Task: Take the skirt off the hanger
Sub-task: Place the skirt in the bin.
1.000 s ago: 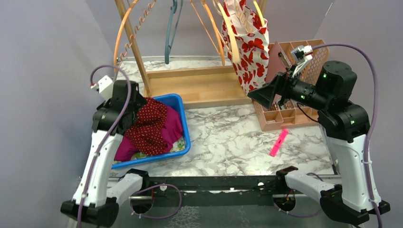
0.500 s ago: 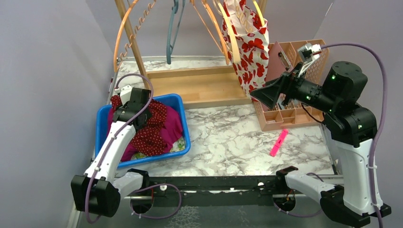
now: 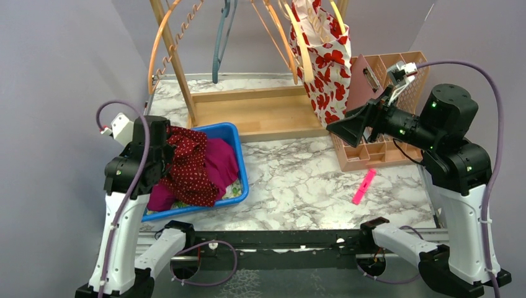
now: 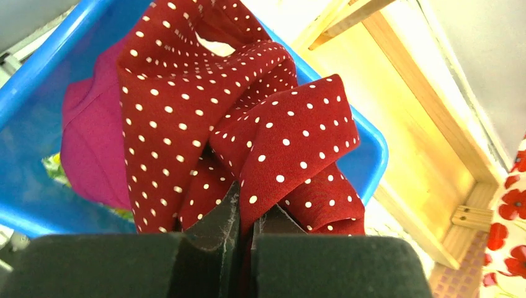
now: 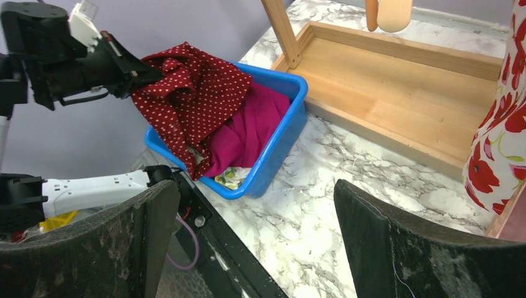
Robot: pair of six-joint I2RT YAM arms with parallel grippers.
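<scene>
A white skirt with red flowers (image 3: 325,56) hangs from a pale wooden hanger (image 3: 299,37) on the rack at the back; its hem shows at the right wrist view's edge (image 5: 496,155). My left gripper (image 4: 246,211) is shut on a fold of a dark red polka-dot cloth (image 4: 186,112), lifted partly out of the blue bin (image 3: 243,164). The same cloth (image 3: 189,164) drapes over a magenta garment (image 3: 222,160). My right gripper (image 3: 347,127) stands open and bare in the air, right of the skirt's lower edge, apart from it.
The wooden rack base (image 3: 260,115) lies behind the bin. A blue hanger (image 3: 220,43) and an orange one (image 3: 158,43) hang on the rack without clothes. A brown organizer tray (image 3: 378,152) stands at the right, with a pink marker (image 3: 364,186) on the marble.
My left gripper shut on the polka-dot cloth and pulled back left and up, lifting it from the bin. The right arm shifted slightly right.
</scene>
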